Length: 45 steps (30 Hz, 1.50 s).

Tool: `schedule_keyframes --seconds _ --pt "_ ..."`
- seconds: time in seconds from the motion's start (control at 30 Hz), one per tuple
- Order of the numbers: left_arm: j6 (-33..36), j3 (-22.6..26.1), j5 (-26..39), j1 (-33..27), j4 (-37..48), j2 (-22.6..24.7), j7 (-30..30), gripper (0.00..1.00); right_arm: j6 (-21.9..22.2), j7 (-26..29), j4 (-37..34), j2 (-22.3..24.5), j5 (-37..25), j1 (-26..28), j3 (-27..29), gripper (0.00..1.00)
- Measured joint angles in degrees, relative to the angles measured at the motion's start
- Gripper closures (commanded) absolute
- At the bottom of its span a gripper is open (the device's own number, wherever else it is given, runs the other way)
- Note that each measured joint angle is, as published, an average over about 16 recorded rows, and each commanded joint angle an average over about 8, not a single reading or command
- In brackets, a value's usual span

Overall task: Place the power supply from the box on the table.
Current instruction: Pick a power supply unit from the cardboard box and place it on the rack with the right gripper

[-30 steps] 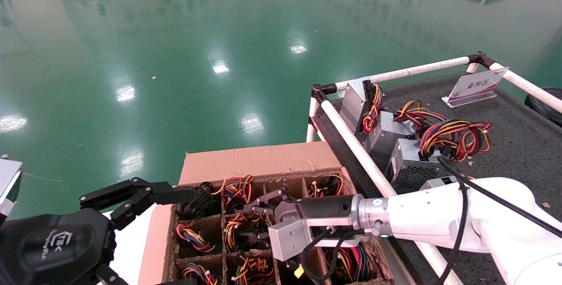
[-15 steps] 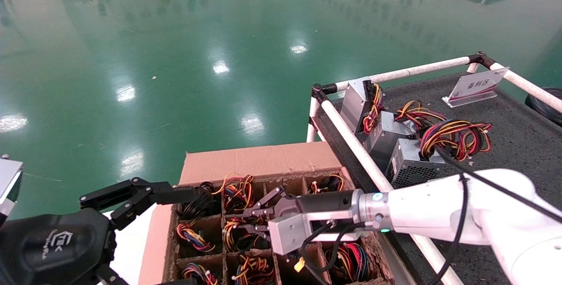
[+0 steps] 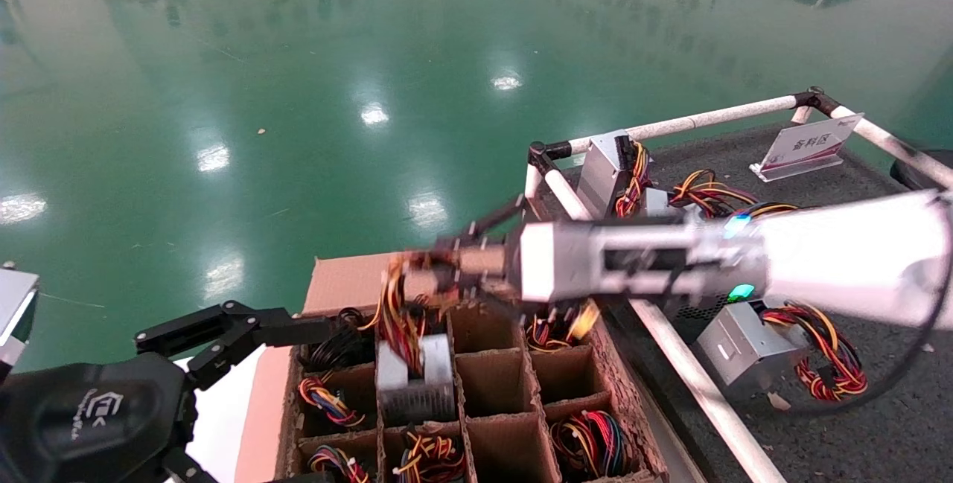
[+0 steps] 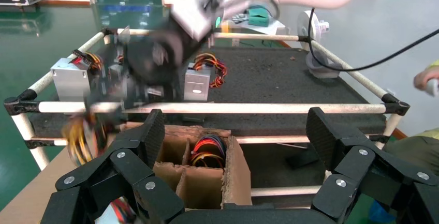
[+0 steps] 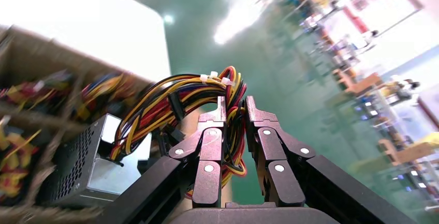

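- The right gripper [image 3: 435,274] is above the far side of the box [image 3: 417,274], its fingers [image 5: 212,146] pinched together on the wire bundle [image 5: 207,92] of the power supply [image 3: 414,375].
- The power supply hangs by those wires, its lower part in the middle column of cells and its upper part above the dividers.
- It is a small silver-grey metal block with a dark perforated vent face, seen clearly in the right wrist view [image 5: 88,164].
- Its wires are red, yellow, orange and black, gathered in a loop and tied with small white ties near the top of the loop.
- The box is brown cardboard with worn dividers forming square cells; several cells hold coloured wire bundles, and the cells just right of the hanging unit look bare.
- The table [image 3: 893,245] stands just right of the box, with a dark rough top and a white pipe rail [image 3: 670,341] with black corner joints.
- Other grey units [image 3: 737,349] with loose wire loops lie on the table near the rail, and a white sign [image 3: 808,146] stands towards the far edge.
- The left gripper [image 3: 223,334] is at the box's left edge, high up, its fingers [image 4: 150,136] spread wide and holding nothing.
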Motion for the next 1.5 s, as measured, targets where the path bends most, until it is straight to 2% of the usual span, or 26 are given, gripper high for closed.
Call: schedule_keyframes --seconds 0.37,0.57,0.77,0.93,1.13,1.5 --pt "0.0 0.0 0.0 0.0 0.0 0.0 0.0 0.0 -1.0 8.2 2.7 7.8 5.9 8.9 4.3 1.0" --pt "0.0 0.0 0.0 0.0 0.0 0.0 0.0 0.0 1.2 9.7 1.2 13.0 7.2 13.2 5.9 1.0" --pt "0.0 0.0 0.0 0.0 0.0 0.0 0.0 0.0 5.4 8.6 -2.8 17.7 7.0 16.5 6.6 1.0" --pt "0.0 0.0 0.0 0.0 0.0 0.0 0.0 0.0 10.9 6.6 -6.8 20.6 6.1 18.2 6.6 1.0" --pt "0.0 0.0 0.0 0.0 0.0 0.0 0.0 0.0 20.1 4.1 -11.2 22.4 5.1 19.1 6.4 1.0" --pt "0.0 0.0 0.0 0.0 0.0 0.0 0.0 0.0 39.7 -0.1 -15.5 20.5 4.1 16.5 5.9 1.0"
